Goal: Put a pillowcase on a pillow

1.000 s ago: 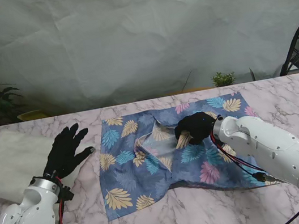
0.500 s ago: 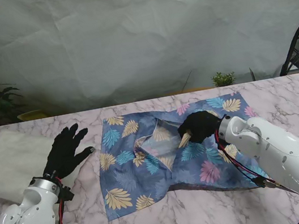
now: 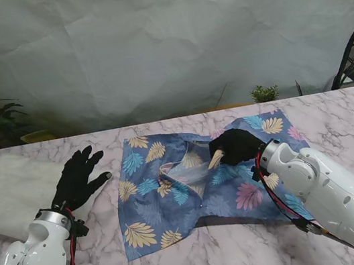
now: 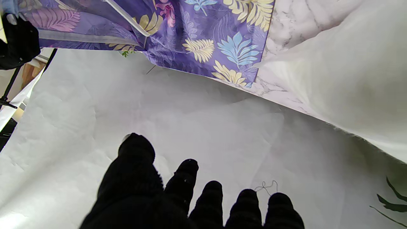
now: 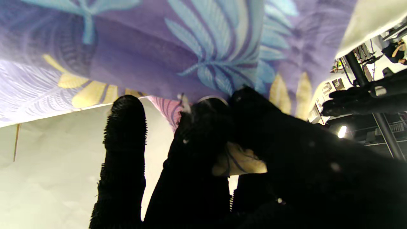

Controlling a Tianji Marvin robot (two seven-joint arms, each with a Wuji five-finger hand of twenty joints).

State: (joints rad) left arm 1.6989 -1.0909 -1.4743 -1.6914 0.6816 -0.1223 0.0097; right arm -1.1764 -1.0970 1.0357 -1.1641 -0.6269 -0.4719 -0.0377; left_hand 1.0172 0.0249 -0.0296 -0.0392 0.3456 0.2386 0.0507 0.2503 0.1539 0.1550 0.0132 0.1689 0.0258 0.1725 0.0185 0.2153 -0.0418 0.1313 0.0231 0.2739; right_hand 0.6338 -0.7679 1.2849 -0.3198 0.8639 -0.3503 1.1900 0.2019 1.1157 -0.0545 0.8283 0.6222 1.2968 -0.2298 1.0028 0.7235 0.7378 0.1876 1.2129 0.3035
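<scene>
Blue leaf-print pillowcase [image 3: 198, 180] spread mid-table, long axis left-right, opening lifted at centre | right hand [image 3: 234, 148] pinches its top layer | white pillow [image 3: 7, 195] far left | left hand [image 3: 79, 178] splayed, empty, between them

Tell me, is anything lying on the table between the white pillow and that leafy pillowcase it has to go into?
Nothing visible does. The pillow lies at the left; the pillowcase is spread in the middle, with bare marble between. Only the open left hand hovers by the pillow's edge. The right hand pinches the pillowcase's top layer.
</scene>
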